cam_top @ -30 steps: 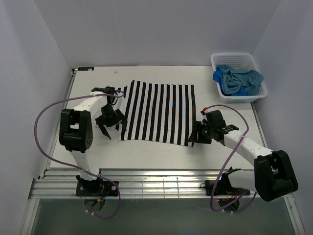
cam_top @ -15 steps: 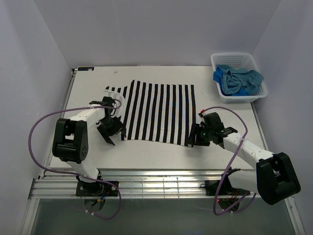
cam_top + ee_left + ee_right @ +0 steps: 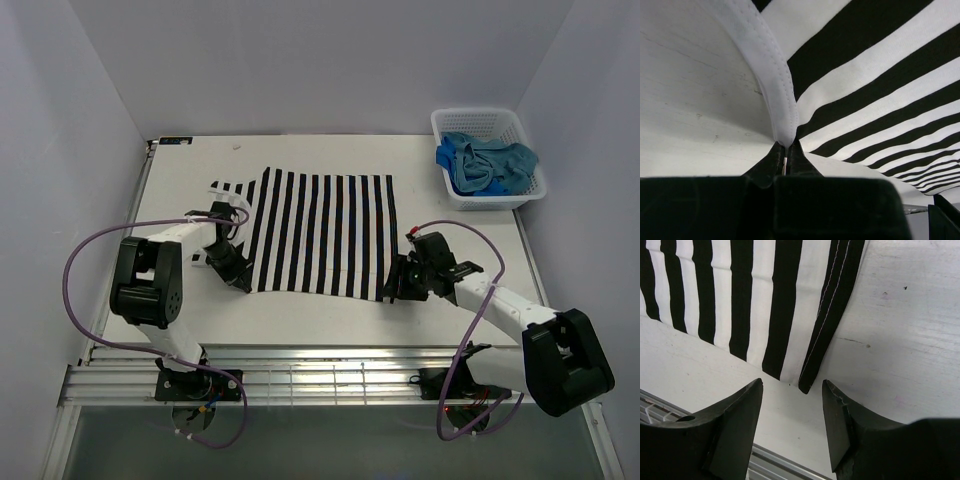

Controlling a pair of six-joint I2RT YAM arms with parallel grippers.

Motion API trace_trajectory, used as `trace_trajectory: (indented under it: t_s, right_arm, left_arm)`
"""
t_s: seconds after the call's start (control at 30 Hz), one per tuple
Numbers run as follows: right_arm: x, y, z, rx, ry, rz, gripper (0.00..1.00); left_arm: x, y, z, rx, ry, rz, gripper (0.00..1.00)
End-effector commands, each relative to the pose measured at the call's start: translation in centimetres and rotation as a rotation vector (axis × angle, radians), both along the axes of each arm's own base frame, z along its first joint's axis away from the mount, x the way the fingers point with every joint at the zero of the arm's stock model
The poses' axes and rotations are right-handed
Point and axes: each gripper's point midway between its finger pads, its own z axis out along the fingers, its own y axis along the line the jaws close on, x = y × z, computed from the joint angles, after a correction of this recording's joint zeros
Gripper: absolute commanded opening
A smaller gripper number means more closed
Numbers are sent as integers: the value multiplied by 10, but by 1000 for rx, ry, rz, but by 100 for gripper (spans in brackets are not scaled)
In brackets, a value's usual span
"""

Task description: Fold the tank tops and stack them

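Centre of tabletop (image 3: 190,165), striped top (image 3: 325,232) lies flat, unfolded — left fingers (image 3: 777,160) clamped on its white edge trim, right fingers (image 3: 752,400) apart, either side of the lower-right corner. Blue tops (image 3: 485,162) in basket (image 3: 475,113), upper right. No folds, no stack yet.

No readable text, label, brand, number or sign in any view. Striped tank top (image 3: 325,232): plain bands only, centre frame. White basket (image 3: 480,120), upper right: unmarked.

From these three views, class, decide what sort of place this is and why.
Probably a robotics lab cell: plain white walls enclose a white table, with two cabled arms bolted at its near edge.
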Motion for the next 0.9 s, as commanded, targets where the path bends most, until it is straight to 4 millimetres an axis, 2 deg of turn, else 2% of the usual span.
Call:
trace_trajectory:
  t_s: [0.0, 0.23, 0.33, 0.47, 0.6, 0.77, 0.8, 0.83, 0.87]
  right_arm:
    - [-1, 7, -3, 8, -7, 1, 57]
    - [-12, 8, -9, -1, 20, -28, 54]
    - [-7, -1, -12, -46, 7, -73, 53]
    - [-4, 1, -14, -50, 16, -86, 49]
    - [-6, -2, -19, -72, 27, -112, 31]
    - [1, -8, -19, -102, 4, -150, 25]
    - [0, -8, -20, -108, 6, -155, 14]
    - [0, -10, -21, -115, 6, -166, 8]
    - [-2, -14, -23, -126, 5, -176, 8]
  left_arm:
    - [-5, 3, -15, 23, 5, 5, 0]
    - [-8, 1, -11, 4, -9, 14, 0]
    - [-11, 0, -10, -4, -8, 14, 0]
    - [-13, 0, -8, -11, -11, 14, 0]
    - [-13, -1, -5, -12, -24, 20, 0]
    - [-16, -1, -5, -19, -20, 20, 0]
    - [-16, -1, -4, -19, -24, 20, 0]
    - [-17, -1, -3, -20, -26, 19, 0]
    - [-18, -1, -3, -21, -27, 19, 0]
